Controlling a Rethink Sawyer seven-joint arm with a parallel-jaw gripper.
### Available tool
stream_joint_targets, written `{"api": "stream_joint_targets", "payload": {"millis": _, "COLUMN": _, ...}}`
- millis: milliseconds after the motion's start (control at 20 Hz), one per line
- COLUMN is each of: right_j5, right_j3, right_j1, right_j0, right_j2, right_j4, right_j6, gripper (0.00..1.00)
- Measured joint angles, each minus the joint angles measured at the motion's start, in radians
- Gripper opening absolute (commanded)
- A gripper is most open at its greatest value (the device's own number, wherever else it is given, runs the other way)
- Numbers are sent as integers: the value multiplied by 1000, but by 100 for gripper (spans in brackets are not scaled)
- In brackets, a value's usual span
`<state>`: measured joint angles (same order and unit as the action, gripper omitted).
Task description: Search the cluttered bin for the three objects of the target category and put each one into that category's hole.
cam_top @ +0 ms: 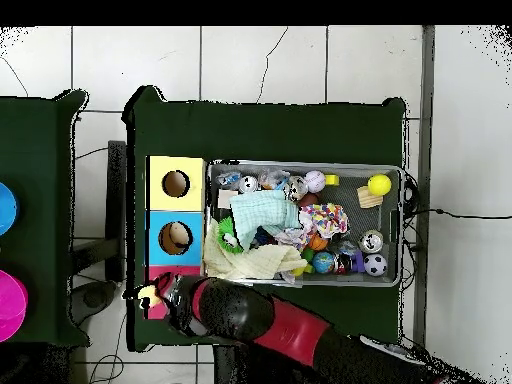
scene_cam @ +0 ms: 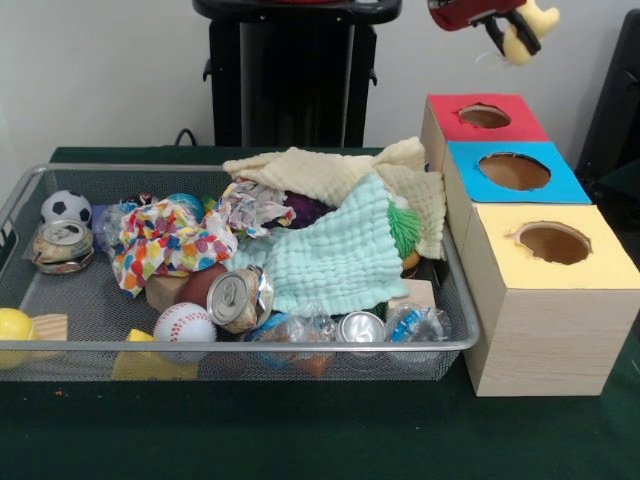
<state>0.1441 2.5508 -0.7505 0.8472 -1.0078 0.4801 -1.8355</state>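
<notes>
Now our gripper pinches a soft, light yellow plush toy by its middle, above the red hole.

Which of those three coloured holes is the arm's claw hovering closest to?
The red hole, farthest back in the front view. The gripper, carrying a yellow plush toy, hangs just above it; the blue hole and yellow hole lie farther off.

A pale yellow plush toy hangs above the red hole.

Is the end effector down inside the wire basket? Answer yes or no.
No. The end effector hangs above the red-topped hole, holding a pale yellow plush toy, clear of the wire basket.
</notes>
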Motion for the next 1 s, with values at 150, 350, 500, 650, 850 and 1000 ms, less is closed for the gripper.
{"api": "stream_joint_targets", "payload": {"millis": 150, "right_j5": -18, "right_j3": 8, "right_j1": 39, "right_j0": -8, "right_j2": -12, "right_j4": -12, "right_j6": -40, "gripper": 0}}
{"api": "stream_joint_targets", "payload": {"millis": 350, "right_j5": -34, "right_j3": 8, "right_j1": 102, "right_j0": -37, "right_j2": 9, "right_j4": -57, "right_j6": -46, "gripper": 0}}
{"api": "stream_joint_targets", "payload": {"millis": 500, "right_j5": -45, "right_j3": 7, "right_j1": 158, "right_j0": -58, "right_j2": 47, "right_j4": -100, "right_j6": -46, "gripper": 0}}
{"api": "stream_joint_targets", "payload": {"millis": 650, "right_j5": -57, "right_j3": 7, "right_j1": 213, "right_j0": -73, "right_j2": 93, "right_j4": -146, "right_j6": -46, "gripper": 0}}
{"api": "stream_joint_targets", "payload": {"millis": 850, "right_j5": -63, "right_j3": 6, "right_j1": 282, "right_j0": -81, "right_j2": 157, "right_j4": -220, "right_j6": -46, "gripper": 0}}
{"api": "stream_joint_targets", "payload": {"millis": 1000, "right_j5": -63, "right_j3": 6, "right_j1": 300, "right_j0": -81, "right_j2": 180, "right_j4": -252, "right_j6": -46, "gripper": 0}}
